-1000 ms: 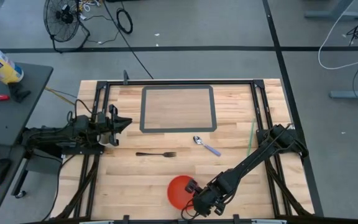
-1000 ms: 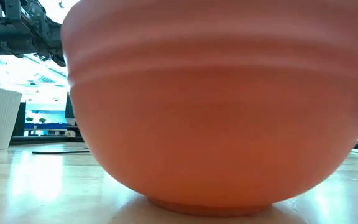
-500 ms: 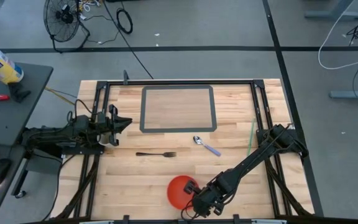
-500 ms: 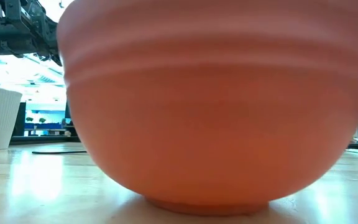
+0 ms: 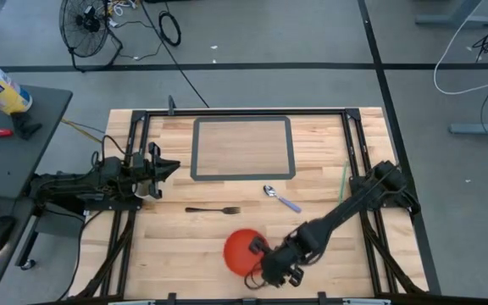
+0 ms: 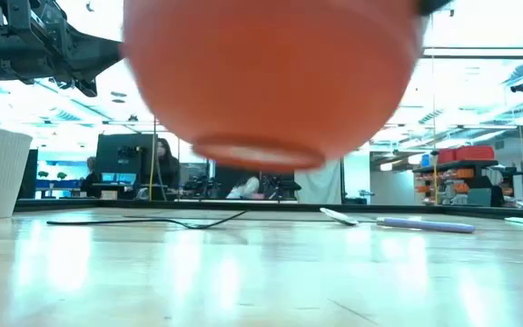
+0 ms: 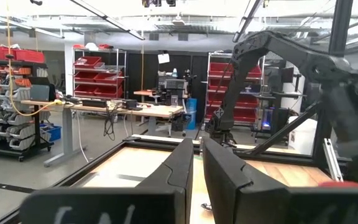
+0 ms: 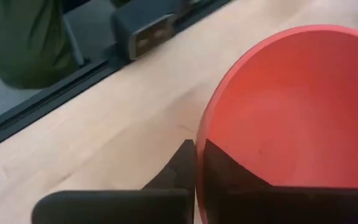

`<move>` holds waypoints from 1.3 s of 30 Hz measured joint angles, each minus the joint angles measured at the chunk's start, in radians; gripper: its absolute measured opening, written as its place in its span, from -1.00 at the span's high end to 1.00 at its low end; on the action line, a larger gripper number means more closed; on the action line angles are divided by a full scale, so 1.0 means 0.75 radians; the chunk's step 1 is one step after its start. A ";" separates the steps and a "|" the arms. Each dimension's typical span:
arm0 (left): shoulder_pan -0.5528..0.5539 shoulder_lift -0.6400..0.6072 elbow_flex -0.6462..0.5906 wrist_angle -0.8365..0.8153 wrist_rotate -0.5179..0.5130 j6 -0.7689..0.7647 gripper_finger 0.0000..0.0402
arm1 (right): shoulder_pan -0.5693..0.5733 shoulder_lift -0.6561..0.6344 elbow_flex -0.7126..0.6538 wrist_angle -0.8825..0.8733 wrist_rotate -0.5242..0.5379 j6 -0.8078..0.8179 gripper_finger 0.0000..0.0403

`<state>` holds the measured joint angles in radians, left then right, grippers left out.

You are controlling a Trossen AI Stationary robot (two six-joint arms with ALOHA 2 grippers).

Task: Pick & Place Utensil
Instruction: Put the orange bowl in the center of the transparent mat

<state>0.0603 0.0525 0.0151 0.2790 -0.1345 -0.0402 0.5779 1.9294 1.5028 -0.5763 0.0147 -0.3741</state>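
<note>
The red bowl [image 5: 239, 251] hangs in the air near the table's near edge, held by my right gripper [image 5: 256, 250], which is shut on its rim. In the low view the bowl [image 6: 271, 82] floats clear of the wood. A dark fork [image 5: 213, 209] lies flat on the table mid-left. A spoon with a purple handle [image 5: 281, 199] lies to the right of it. My left gripper [image 5: 164, 167] waits shut above the left edge, touching nothing; it also shows in the low view [image 6: 84, 64]. My right gripper holds the bowl by its rim [image 8: 199, 144], on the side toward the table's right. One finger [image 8: 235, 171] is inside the bowl and the other finger [image 8: 178, 165] outside, the wall pinched between them. The bowl is lifted clear, its base [image 6: 257, 154] above the table.
A grey taped rectangle [image 5: 242, 148] marks the far middle of the table. A thin green stick [image 5: 342, 188] lies near the right rail. Black frame rails [image 5: 134, 144] run along both sides. Bare wood lies between fork and bowl.
My right gripper has risen and moved a little toward the table's left and far edge, and has shut on the bowl's rim. The bowl, which stood on the table one second ago, is now lifted clear of it.
</note>
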 joint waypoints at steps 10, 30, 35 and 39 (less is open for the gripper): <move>0.000 0.000 0.000 0.000 0.000 0.000 0.79 | -0.384 -0.024 0.324 -0.451 0.109 0.132 0.95; 0.000 0.000 0.000 0.000 0.000 0.000 0.79 | -1.090 0.033 0.119 -0.009 0.006 -0.143 0.96; 0.000 0.000 0.000 0.000 0.001 0.001 0.79 | -1.119 0.101 0.144 -0.010 0.010 -0.154 0.96; 0.000 0.000 0.000 -0.001 0.001 0.001 0.79 | -1.139 0.143 0.144 -0.034 -0.077 -0.131 0.96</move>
<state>0.0603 0.0525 0.0151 0.2787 -0.1341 -0.0399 -0.2762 2.0363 1.6112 -0.6019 -0.0427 -0.4727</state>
